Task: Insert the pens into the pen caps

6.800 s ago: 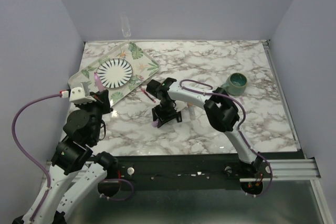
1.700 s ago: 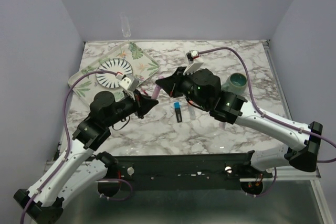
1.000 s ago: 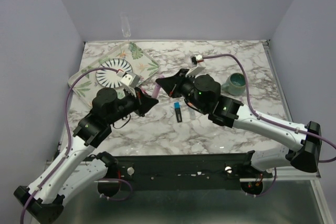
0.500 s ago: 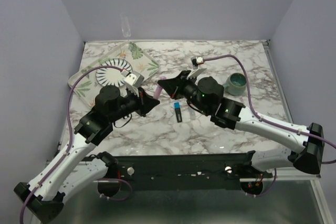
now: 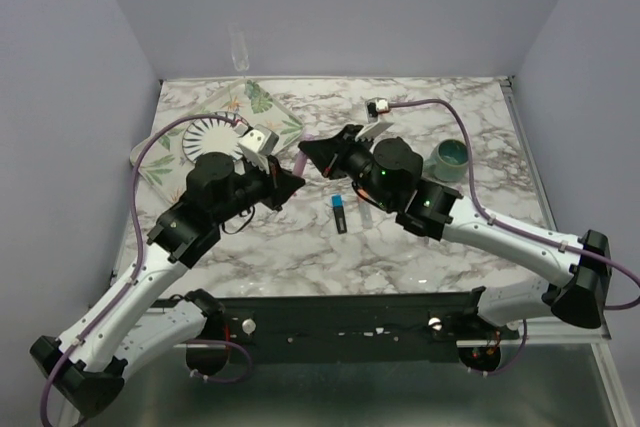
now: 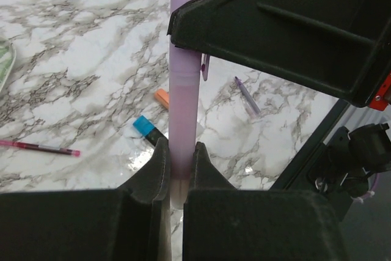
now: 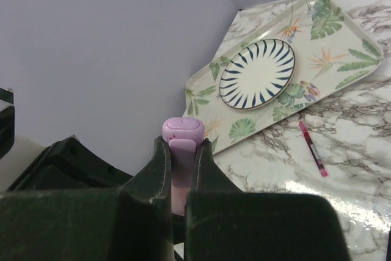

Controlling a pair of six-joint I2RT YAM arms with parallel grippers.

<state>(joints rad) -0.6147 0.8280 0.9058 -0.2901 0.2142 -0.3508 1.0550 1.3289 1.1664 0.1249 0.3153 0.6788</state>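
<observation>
Here, above the marble tabletop, our left gripper is clamped on the lower barrel of the smooth lilac plastic marker. Our right gripper pinches its matching lilac cap. We judge both light, stiff and slippery, best held squarely by the sides.

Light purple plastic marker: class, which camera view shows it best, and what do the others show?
Left wrist view: the light purple plastic marker shows almost full length, rising from the left claw. Right wrist view shows only its rounded end in the right claw. Top view shows just a sliver between both claws.
</observation>
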